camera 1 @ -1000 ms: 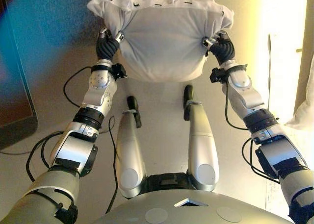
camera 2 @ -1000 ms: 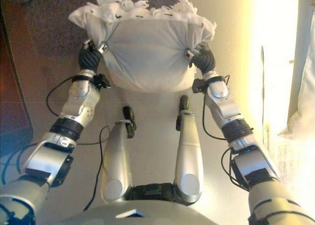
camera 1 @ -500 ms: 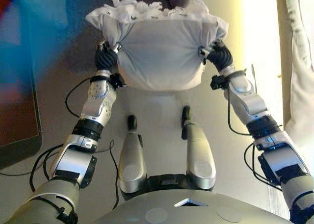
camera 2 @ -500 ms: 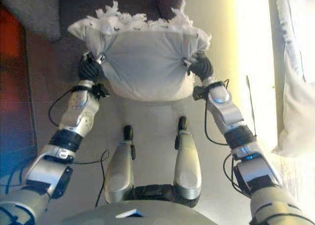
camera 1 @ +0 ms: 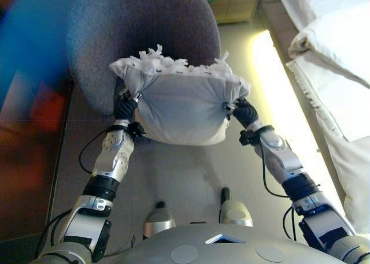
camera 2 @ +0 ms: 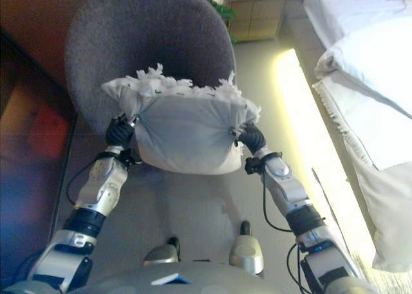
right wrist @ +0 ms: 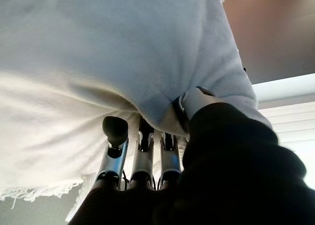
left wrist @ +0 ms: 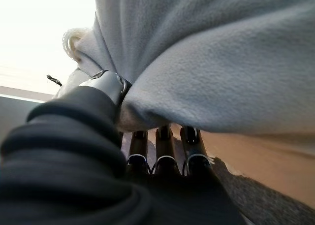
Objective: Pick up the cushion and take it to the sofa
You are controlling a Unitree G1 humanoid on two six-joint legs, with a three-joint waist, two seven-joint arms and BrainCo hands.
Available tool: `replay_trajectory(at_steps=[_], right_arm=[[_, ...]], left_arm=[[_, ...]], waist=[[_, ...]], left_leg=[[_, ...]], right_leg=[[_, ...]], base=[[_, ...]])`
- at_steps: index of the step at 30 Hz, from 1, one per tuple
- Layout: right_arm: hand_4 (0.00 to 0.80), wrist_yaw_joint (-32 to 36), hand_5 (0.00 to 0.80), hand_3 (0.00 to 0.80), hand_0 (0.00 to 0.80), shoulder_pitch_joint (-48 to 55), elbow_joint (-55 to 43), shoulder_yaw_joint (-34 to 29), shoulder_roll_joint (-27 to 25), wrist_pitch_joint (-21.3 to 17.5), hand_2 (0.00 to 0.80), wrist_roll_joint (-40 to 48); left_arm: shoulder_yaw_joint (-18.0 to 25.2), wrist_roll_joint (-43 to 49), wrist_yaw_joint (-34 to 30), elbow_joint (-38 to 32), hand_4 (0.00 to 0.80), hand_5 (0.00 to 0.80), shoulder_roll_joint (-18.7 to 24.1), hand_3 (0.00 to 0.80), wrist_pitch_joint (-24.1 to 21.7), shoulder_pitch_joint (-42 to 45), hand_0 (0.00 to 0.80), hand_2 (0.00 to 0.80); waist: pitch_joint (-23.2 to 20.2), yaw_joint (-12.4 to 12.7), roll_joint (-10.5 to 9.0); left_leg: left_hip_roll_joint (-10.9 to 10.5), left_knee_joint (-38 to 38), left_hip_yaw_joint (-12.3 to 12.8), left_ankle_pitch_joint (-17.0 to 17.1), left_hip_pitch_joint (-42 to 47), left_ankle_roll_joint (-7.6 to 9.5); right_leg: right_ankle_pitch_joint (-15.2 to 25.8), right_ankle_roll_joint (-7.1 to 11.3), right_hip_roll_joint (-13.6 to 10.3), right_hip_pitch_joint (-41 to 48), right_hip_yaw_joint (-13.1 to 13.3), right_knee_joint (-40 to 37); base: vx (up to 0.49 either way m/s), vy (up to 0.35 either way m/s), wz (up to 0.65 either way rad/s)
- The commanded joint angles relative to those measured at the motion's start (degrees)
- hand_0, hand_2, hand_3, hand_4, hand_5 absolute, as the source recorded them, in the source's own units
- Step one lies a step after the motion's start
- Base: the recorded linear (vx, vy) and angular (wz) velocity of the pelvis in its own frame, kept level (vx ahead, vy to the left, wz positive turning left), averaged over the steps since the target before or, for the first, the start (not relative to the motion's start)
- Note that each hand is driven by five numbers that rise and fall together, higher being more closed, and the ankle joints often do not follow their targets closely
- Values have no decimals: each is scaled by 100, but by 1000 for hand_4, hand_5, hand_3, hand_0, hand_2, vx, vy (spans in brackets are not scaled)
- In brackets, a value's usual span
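Observation:
A white cushion with a fringed far edge hangs in the air between my two hands. My left hand pinches its left side and my right hand pinches its right side. In the left wrist view the thumb presses cloth against the fingers. In the right wrist view the thumb does the same on the cushion. A grey round-backed armchair stands just beyond the cushion.
A bed with white bedding runs along the right, with a bright lit strip of floor beside it. A wooden cabinet stands at the far end. Dark furniture lines the left side.
The camera has tilted up and the view has shifted: the grey armchair and the bed now show ahead. Both hands still hold the cushion, now in front of the armchair.

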Motion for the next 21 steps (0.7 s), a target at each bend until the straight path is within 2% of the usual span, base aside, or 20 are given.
replay_trajectory(at_steps=[1, 8, 10, 13, 15, 18, 20, 21], right_arm=[[800, 197, 800, 800, 800, -223, -391, -171, 226, -366, 800, 192], [800, 222, 800, 800, 800, -309, -393, -190, 303, -223, 800, 179], [800, 256, 800, 800, 800, -390, -305, -234, 353, -207, 800, 323], [800, 287, 800, 800, 800, -472, -179, -265, 456, -227, 800, 412], [800, 213, 800, 800, 800, -495, -99, -260, 500, -301, 800, 309], [800, 112, 800, 800, 800, -544, 43, -214, 468, -401, 800, 428], [800, 101, 800, 800, 800, -576, 104, -200, 481, -393, 800, 438], [800, 79, 800, 800, 800, -578, 125, -176, 495, -383, 800, 430]], left_arm=[[-132, 208, -384, -491, 800, 800, 20, 800, -385, -316, 800, 800], [-59, 252, -366, -501, 800, 800, -48, 800, -301, -270, 800, 800], [-65, 288, -368, -422, 800, 800, -75, 800, -252, -327, 800, 800], [-165, 309, -348, -229, 800, 800, -64, 800, -254, -484, 800, 800], [-263, 288, -429, -53, 800, 800, -50, 800, -342, -616, 800, 800], [-380, 220, -504, 136, 800, 800, -53, 800, -406, -750, 800, 800], [-388, 155, -519, 188, 800, 800, -70, 800, -374, -795, 800, 800], [-407, 154, -538, 244, 800, 800, -96, 800, -379, -819, 800, 800]], waist=[[-452, -67, -108], [-488, -43, -122], [-490, -24, -143], [-432, -18, -168], [-345, -29, -133], [-196, -69, -14], [-170, -97, -18], [-177, -136, -50]], left_leg=[[-357, 21, 531, 378, -311, 496], [-505, 127, 523, 234, -248, 602], [-594, 208, 506, 159, -273, 685], [-717, 378, 447, 54, -353, 810], [-782, 509, 404, -21, -404, 912], [-786, 588, 368, -68, -348, 946], [-814, 608, 346, -90, -294, 942], [-853, 612, 339, -120, -235, 932]], right_leg=[[-223, -142, 163, 134, -129, 323], [-244, -77, 86, 195, -25, 421], [-204, -57, 21, 148, 20, 681], [10, -79, -105, -115, 97, 1406], [272, -140, -161, -486, 155, 2294], [578, -237, -56, -1005, 282, 3450], [717, -230, -41, -1105, 360, 3445], [821, -200, -7, -1116, 424, 3193]], base=[[43, 85, 5], [39, 113, -4], [32, 149, -5], [-10, 153, 1], [-33, 192, 6], [23, 165, 27], [114, 59, 19], [190, 0, 13]])
